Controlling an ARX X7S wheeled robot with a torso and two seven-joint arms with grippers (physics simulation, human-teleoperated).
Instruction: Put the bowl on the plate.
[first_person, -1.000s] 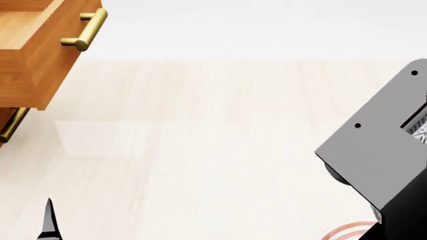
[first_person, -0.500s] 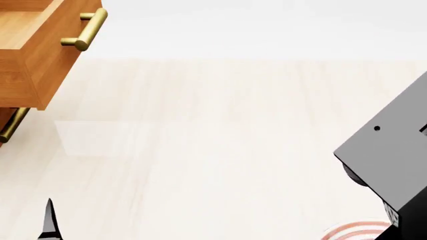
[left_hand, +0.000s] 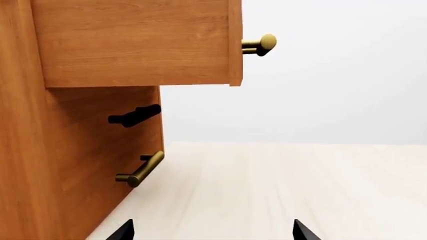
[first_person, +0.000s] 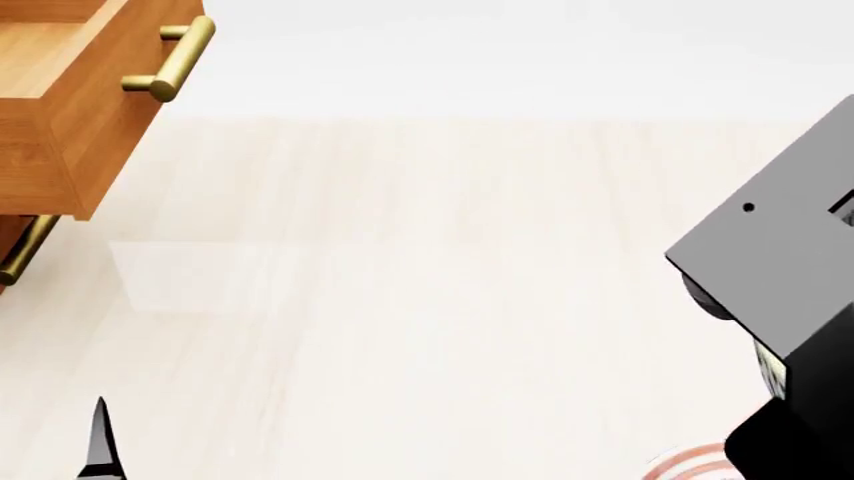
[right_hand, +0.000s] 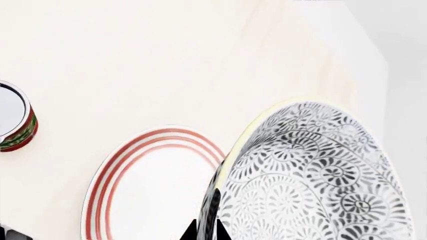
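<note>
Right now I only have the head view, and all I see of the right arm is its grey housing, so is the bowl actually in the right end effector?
Observer: Yes. The right wrist view shows the bowl lifted, with a fingertip pinching its rim.
Operator: Is the plate under it?
Observer: Beside it in that view. The plate lies flat on the table, bare.
Operator: Anything near the plate?
Observer: A can stands apart from it.
Operator: And the left end effector?
Observer: The left end effector is open and empty, facing the cabinet.
</note>
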